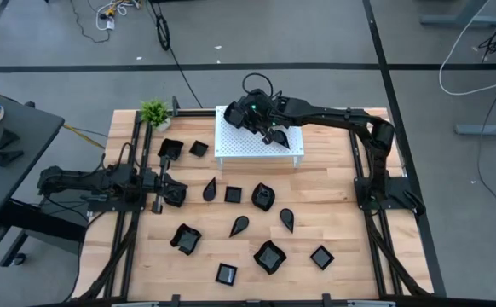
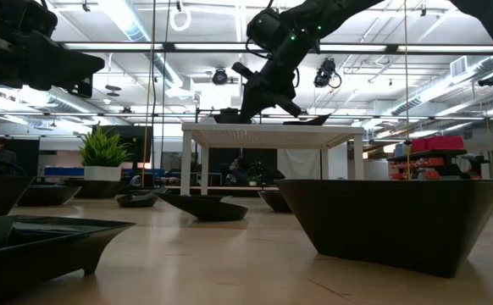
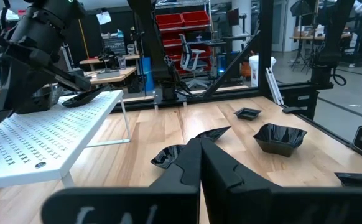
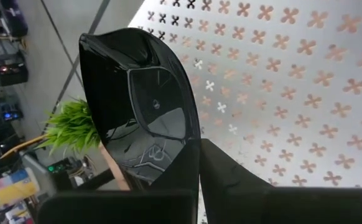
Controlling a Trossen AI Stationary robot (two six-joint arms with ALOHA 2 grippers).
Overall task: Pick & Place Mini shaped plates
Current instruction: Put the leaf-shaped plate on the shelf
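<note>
While right gripper [image 4: 199,146] clamps black plate [image 4: 137,106] over white stand [image 1: 231,147], upper centre; left gripper [image 1: 178,194] clenched empty, mid-left.

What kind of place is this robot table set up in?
Most likely a robotics lab or workshop: an open hall with ceiling strip lights, red parts bins on shelving, an office chair and cables lying on the grey floor.
</note>
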